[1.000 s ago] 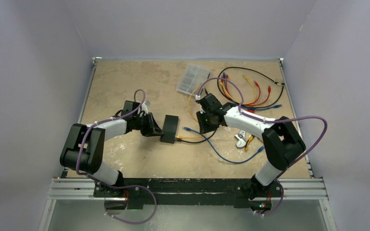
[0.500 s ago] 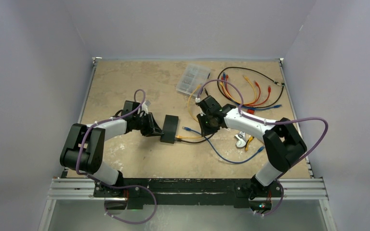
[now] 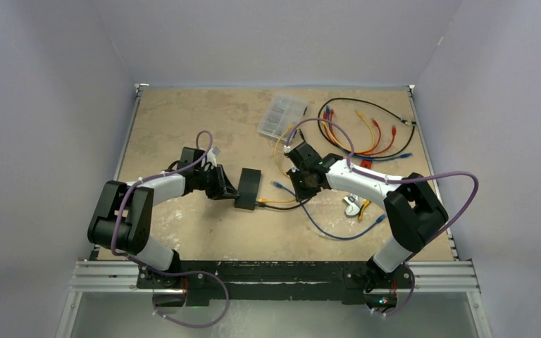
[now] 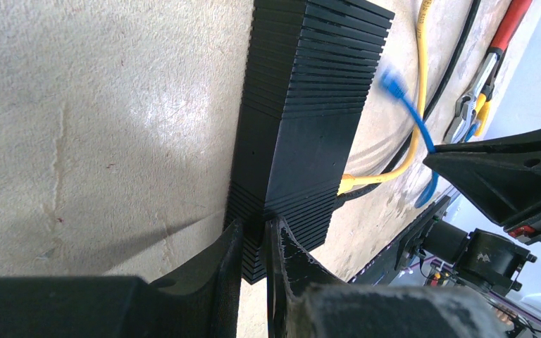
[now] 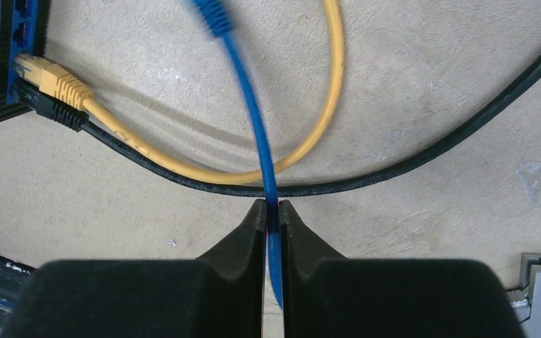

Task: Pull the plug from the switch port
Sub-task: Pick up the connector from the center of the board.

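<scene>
The switch (image 3: 249,189) lies flat on the bench (image 3: 183,120), a little left of the centre in the top view. In the right wrist view its port side is at the upper left. There a yellow plug (image 5: 46,76) and a black plug (image 5: 53,109) sit in two ports side by side. The blue plug (image 5: 211,15) is in no port. It stands free at the top edge of that view, blurred, on the end of the blue cable (image 5: 257,134).

The right tool (image 5: 272,208) is clamped on this blue cable, some way behind the plug, and only the cable is between its fingers. The left tool (image 4: 255,229) is clamped on the end of the switch nearest to its camera, low in the left wrist view, and so it pins the box.

We judge that the pull itself is done for the blue plug, and that the step in hand is to carry it away from the switch. The next move asks, we think, to take the cable further to the right, away from the ports, and only then to let go. The left tool should release last.

In the top view the left arm reaches in low from the lower left, with its wrist turned toward the switch. The right arm is bent at the elbow on the right side. Its forearm points left, and its tool is just right of the switch.
</scene>
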`<state>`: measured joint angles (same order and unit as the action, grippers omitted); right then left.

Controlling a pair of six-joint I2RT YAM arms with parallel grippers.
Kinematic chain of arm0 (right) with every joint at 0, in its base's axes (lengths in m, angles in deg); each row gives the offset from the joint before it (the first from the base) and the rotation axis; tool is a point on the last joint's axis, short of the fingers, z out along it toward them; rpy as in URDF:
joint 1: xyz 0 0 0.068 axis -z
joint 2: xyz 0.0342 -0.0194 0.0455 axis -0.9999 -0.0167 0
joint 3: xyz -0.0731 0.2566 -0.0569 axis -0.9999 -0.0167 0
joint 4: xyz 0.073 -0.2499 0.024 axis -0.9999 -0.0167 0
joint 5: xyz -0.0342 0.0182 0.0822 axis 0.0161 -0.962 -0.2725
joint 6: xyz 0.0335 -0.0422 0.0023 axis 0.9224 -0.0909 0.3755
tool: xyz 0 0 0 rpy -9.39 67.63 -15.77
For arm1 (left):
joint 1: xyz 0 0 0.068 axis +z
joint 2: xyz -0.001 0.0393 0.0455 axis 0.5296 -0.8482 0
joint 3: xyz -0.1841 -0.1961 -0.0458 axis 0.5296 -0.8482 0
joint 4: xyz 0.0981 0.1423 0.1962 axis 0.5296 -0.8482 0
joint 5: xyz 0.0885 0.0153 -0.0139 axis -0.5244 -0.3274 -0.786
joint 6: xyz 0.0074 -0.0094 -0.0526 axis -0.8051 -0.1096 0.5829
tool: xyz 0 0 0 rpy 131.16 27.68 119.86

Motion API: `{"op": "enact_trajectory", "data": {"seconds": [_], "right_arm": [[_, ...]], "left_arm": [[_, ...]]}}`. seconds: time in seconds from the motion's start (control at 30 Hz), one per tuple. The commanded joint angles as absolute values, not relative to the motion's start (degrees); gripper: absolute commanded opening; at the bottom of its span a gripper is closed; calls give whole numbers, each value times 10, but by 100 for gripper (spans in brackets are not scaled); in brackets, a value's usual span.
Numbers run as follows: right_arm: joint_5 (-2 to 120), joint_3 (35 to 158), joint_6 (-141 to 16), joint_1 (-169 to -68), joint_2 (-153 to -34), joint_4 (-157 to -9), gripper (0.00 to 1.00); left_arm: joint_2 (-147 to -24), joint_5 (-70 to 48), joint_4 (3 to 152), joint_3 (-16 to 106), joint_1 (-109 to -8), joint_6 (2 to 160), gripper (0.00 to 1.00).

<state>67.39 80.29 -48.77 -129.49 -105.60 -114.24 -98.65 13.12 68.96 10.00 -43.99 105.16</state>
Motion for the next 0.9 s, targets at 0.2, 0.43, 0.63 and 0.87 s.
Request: {"op": "enact_trajectory", "data": {"seconds": [0.2,0.43,0.63,0.87], "right_arm": [[700,834,-488,-1297,-1021,-1138,0],[716,856,-473,-1297,-960,-1146,0],[764,872,-459,-1297,-902,-1141,0],[794,910,-457,-1297,-867,-1143,0]], "left_arm": [[-1027,-9,646,74,-439,1003,9],[-1029,-8,645,76,-439,1002,9],[-1030,-8,647,75,-439,1002,8],[-1031,-7,648,75,-439,1002,9]]}}
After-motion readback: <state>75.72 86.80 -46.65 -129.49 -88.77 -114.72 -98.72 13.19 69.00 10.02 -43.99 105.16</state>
